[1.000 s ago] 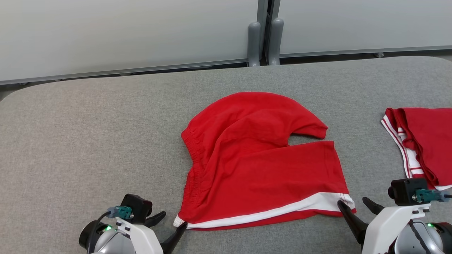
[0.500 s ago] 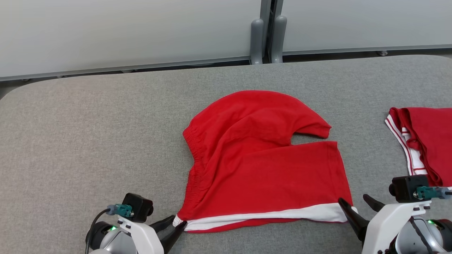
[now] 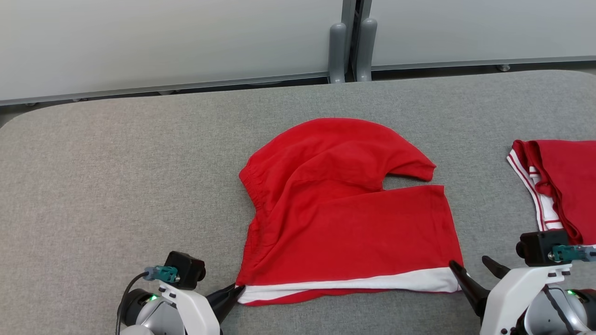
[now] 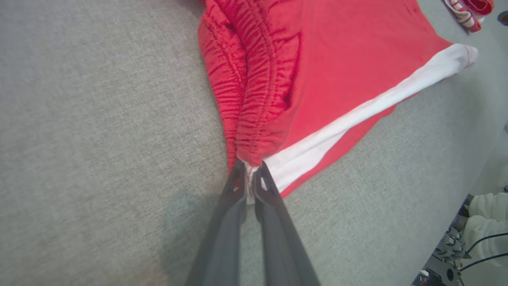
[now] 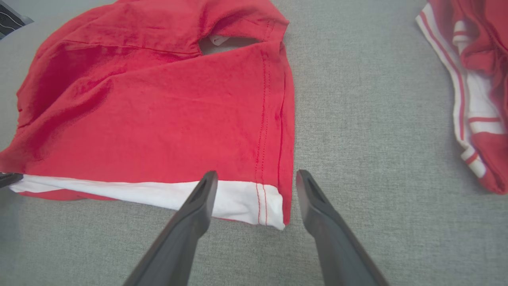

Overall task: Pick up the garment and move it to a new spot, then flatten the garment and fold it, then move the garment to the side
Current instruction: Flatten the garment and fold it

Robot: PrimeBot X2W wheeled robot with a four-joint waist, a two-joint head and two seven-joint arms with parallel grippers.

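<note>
Left claw (image 3: 237, 291) sits low at the near left of the grey fabric-covered counter (image 3: 116, 177). Its pale wrist is tilted and its two dark fingers point forward and to the right. The fingers are pressed together on the near left corner of the red cloth shorts (image 3: 344, 223), and in the left wrist view the white edge cloth is pinched between the tips. The right claw (image 3: 468, 261) is low at the near right and stands wide. In the right wrist view one finger is over the white band and the other over bare counter, with the shorts' corner between them. The shorts lie spread in the middle of the counter. A crumpled red garment with white stripes (image 3: 558, 181) lies well apart at the right edge.
</note>
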